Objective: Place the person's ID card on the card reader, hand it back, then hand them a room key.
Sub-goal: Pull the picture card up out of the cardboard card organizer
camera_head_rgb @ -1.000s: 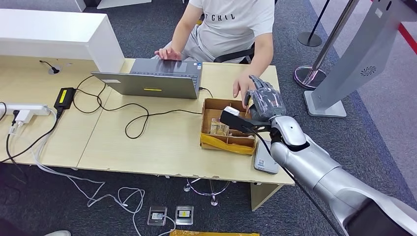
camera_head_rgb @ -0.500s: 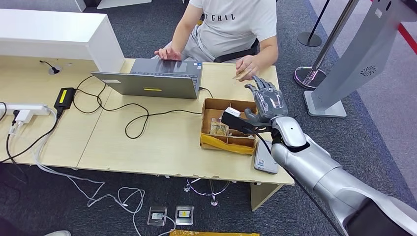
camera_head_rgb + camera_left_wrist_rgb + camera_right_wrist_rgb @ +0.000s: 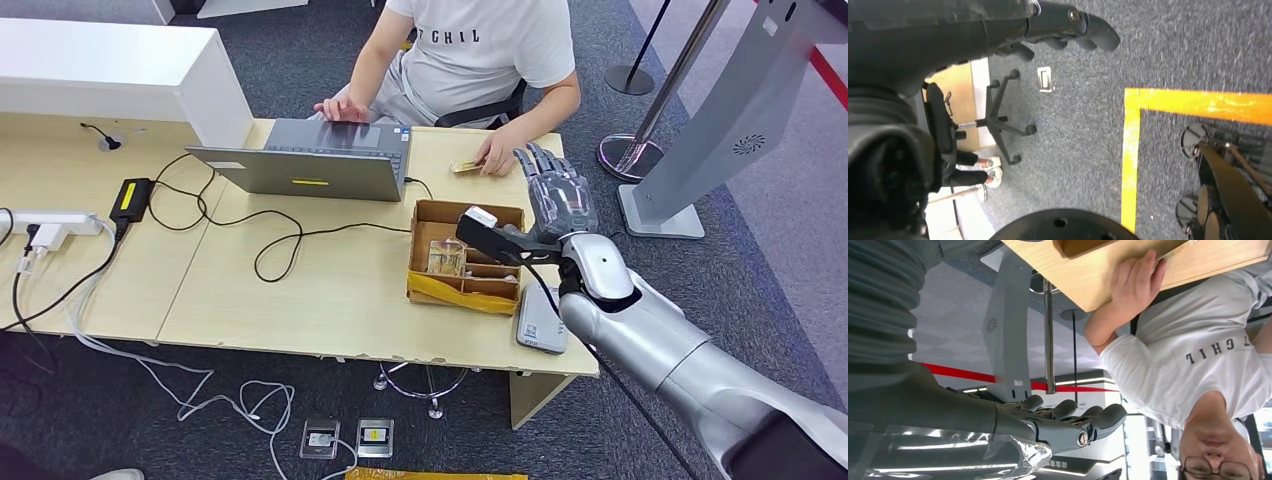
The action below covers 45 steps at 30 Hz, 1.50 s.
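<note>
Right hand [image 3: 556, 192] lifted off cardboard box [image 3: 465, 257], fingers spread, empty, pale wooden desk [image 3: 330, 290], grey carpet [image 3: 700, 270]

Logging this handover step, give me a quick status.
Right hand open, empty, raised over the desk. Left hand hanging, state unclear. Card in the person's hand. Cardboard box beside the right wrist.

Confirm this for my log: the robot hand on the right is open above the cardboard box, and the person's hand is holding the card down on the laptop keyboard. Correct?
Not quite. The person's hand holds the card on the bare table, right of the laptop, not on its keyboard; the head view shows this. The right robot hand is open by the cardboard box, as stated.
</note>
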Available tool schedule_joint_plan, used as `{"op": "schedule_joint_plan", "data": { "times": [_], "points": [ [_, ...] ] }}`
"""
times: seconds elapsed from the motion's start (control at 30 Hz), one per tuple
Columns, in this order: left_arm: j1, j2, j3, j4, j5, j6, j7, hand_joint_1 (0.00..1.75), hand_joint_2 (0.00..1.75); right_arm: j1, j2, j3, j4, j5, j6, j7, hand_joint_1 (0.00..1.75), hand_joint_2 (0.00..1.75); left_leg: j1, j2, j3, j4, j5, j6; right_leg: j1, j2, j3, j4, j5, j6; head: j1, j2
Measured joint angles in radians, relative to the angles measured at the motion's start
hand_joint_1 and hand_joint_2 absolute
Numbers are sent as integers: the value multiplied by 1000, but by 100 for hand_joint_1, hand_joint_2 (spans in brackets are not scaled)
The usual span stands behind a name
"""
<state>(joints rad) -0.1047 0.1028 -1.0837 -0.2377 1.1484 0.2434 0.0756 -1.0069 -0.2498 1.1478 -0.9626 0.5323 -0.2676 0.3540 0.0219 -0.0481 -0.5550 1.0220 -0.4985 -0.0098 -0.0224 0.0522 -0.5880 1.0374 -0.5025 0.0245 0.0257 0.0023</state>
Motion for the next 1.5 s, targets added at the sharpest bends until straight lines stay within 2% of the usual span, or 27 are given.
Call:
{"op": "schedule_joint_plan", "data": {
  "times": [0.33,0.47,0.6,0.77,1.0,1.27,1.5],
  "points": [
    [1,-3,-4,0,14,4,3,0,0,69,-186,-20,-388,48,99,218,0,175,0,0,0,0,-1,0,0,0,0,0,0,0,0,0],
    [1,-4,-4,0,13,-1,3,0,0,134,-241,-32,-523,90,114,257,0,175,0,0,0,0,-1,-1,0,0,0,0,0,0,0,0],
    [1,-4,-5,0,14,-1,2,0,0,230,-271,-60,-628,134,138,265,0,175,0,0,0,0,-1,-1,0,0,0,0,0,0,0,0],
    [0,-4,-8,0,14,1,2,0,0,344,-278,-107,-709,193,154,245,0,175,0,0,0,0,-1,-1,0,0,0,0,0,0,0,0],
    [-1,-7,-16,0,14,9,2,0,0,442,-261,-144,-720,300,187,212,0,175,0,0,-1,0,-1,-1,0,0,0,0,0,0,0,0],
    [-3,-9,-33,0,9,9,2,0,0,455,-225,-150,-690,404,151,195,0,175,0,0,-1,0,-1,-1,0,0,0,0,0,0,0,0],
    [-6,-12,-44,0,-4,8,3,0,0,453,-161,-153,-600,419,107,162,0,175,0,0,-1,0,-1,-1,0,0,0,0,0,0,0,0]
  ]
}}
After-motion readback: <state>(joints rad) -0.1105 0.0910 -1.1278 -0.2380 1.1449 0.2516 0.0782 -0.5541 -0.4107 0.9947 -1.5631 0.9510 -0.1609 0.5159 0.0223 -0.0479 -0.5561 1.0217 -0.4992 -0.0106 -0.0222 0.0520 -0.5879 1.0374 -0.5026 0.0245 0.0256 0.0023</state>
